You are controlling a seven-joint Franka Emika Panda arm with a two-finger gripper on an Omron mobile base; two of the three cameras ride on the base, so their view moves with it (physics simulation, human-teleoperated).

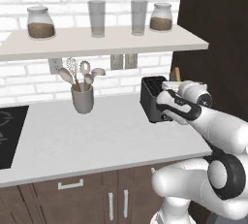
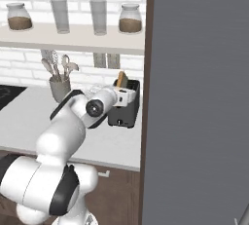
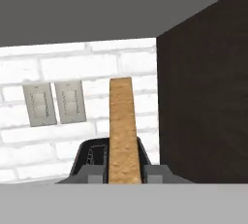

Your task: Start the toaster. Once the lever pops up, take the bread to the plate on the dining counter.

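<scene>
The dark toaster (image 1: 151, 101) (image 2: 124, 114) stands on the grey worktop by the brick wall, next to a tall dark cabinet. A tan slice of bread (image 3: 121, 131) sticks up edge-on out of the toaster (image 3: 85, 162); its top corner also shows as the bread (image 2: 121, 79) (image 1: 177, 74) above my hand. My gripper (image 3: 125, 175) (image 1: 167, 90) (image 2: 127, 94) sits right over the toaster top, shut on the bread, one fingertip pressed to each flat face. The plate and the dining counter are out of view.
A grey utensil cup (image 1: 83, 99) (image 2: 60, 88) stands left of the toaster. A shelf (image 1: 97, 41) with jars and glasses hangs overhead. The dark cabinet side (image 1: 213, 34) (image 3: 203, 97) is close on the right. A black hob (image 1: 9, 131) lies far left. Wall outlets (image 3: 53, 103) sit behind.
</scene>
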